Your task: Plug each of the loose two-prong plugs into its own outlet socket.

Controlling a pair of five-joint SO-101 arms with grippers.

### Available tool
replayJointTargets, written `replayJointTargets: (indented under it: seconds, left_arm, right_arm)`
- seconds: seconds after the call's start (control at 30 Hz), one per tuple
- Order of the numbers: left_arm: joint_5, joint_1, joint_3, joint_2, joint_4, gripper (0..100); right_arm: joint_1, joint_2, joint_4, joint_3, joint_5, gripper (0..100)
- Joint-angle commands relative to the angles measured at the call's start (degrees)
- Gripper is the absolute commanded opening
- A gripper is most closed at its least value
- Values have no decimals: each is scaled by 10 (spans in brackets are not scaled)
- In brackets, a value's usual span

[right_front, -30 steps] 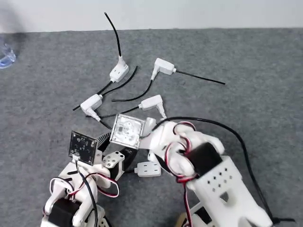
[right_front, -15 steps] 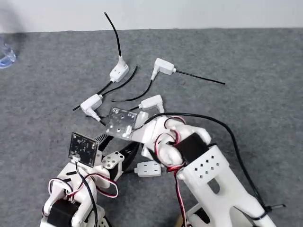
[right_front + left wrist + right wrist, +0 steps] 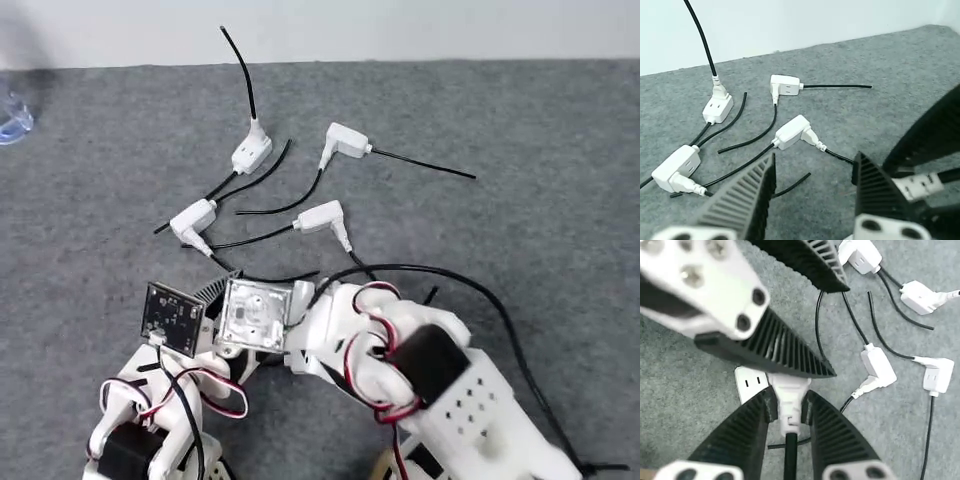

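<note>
1. The right gripper [image 3: 789, 394] hung above the near edge of the grey-carpeted worktop [image 3: 560, 150]. Its jaws were clenched on a white plug [image 3: 788, 415], whose black cord ran back between them.
2. A white outlet socket [image 3: 749, 383] lay flat on the carpet just beside that plug, with two slots facing up. Whether plug and socket touched could not be told.
3. The left gripper [image 3: 815, 157] hung close by, its jaws spread apart with nothing in them. In the right wrist view, one of its ribbed black jaws crossed over the held plug and covered part of the outlet socket.
4. A loose cord end [image 3: 796, 183] lay on the carpet between the left jaws.
5. Four more white pieces lay scattered farther out, well apart from both grippers:
   - a slotted socket [image 3: 717, 107] with its cord running toward the wall;
   - an angled socket [image 3: 786, 85] with its cord trailing off sideways;
   - a third socket [image 3: 676, 167];
   - a fourth piece [image 3: 792, 132] whose face could not be read.
6. The black cords of these pieces crossed one another on the carpet between them.
7. A thick black cable [image 3: 420, 267] arched over the carpet beside the right arm.
8. A clear object [image 3: 10, 115] sat at the far left edge of the worktop.
</note>
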Motion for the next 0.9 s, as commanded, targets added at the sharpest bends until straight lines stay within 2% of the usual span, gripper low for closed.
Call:
replayJointTargets:
  seconds: [0.0, 0.53, 0.73, 0.87]
  left_arm:
    - [-6, -1, -5, -8, -9, 232]
    - [-7, -1, 4, -8, -10, 232]
    - [-7, -2, 4, -8, -10, 232]
    - [-7, -11, 3, -8, -12, 232]
  right_arm:
    - [-6, -31, 1, -8, -6, 9]
    - [-7, -38, -6, -5, -5, 9]
    - [-5, -36, -73, 53, -1, 8]
    - [1, -36, -80, 62, 0, 8]
